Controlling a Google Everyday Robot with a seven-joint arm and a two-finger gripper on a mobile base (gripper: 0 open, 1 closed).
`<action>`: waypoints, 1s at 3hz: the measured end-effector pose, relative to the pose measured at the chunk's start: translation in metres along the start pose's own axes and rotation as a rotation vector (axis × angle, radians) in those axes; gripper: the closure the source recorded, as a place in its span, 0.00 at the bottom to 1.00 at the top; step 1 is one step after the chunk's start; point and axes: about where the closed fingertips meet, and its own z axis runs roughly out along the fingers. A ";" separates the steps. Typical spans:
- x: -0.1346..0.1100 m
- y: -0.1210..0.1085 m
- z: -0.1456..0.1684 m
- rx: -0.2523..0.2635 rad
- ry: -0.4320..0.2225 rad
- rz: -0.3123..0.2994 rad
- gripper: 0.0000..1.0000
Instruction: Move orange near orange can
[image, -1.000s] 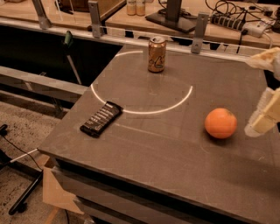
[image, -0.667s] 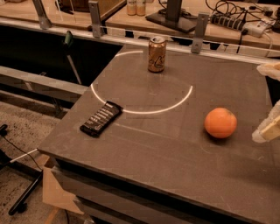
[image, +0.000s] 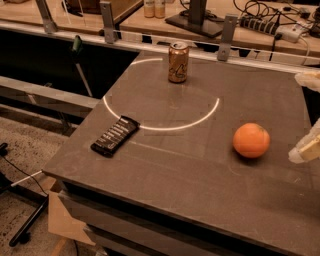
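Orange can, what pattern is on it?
Orange can: golden-orange, darker swirls, silver top; camera view. Tool at right edge.

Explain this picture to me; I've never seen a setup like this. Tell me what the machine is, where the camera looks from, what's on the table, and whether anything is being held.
There is one camera view, looking down at a dark table from above. Where the camera is mounted cannot be told. The machine is a robot with more than one arm. Only its right gripper shows: two pale fingers at the right edge, spread apart and holding nothing.

On the table lie an orange just left of the gripper, an upright orange can at the far side, and a flat black bar near the left edge. A thin white ring is marked on the tabletop. The orange sits well apart from the can, so moving it there is not yet done.
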 end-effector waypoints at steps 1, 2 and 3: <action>0.008 0.009 0.020 -0.040 -0.001 0.018 0.00; 0.017 0.019 0.046 -0.090 -0.001 0.048 0.00; 0.025 0.024 0.069 -0.132 -0.002 0.075 0.00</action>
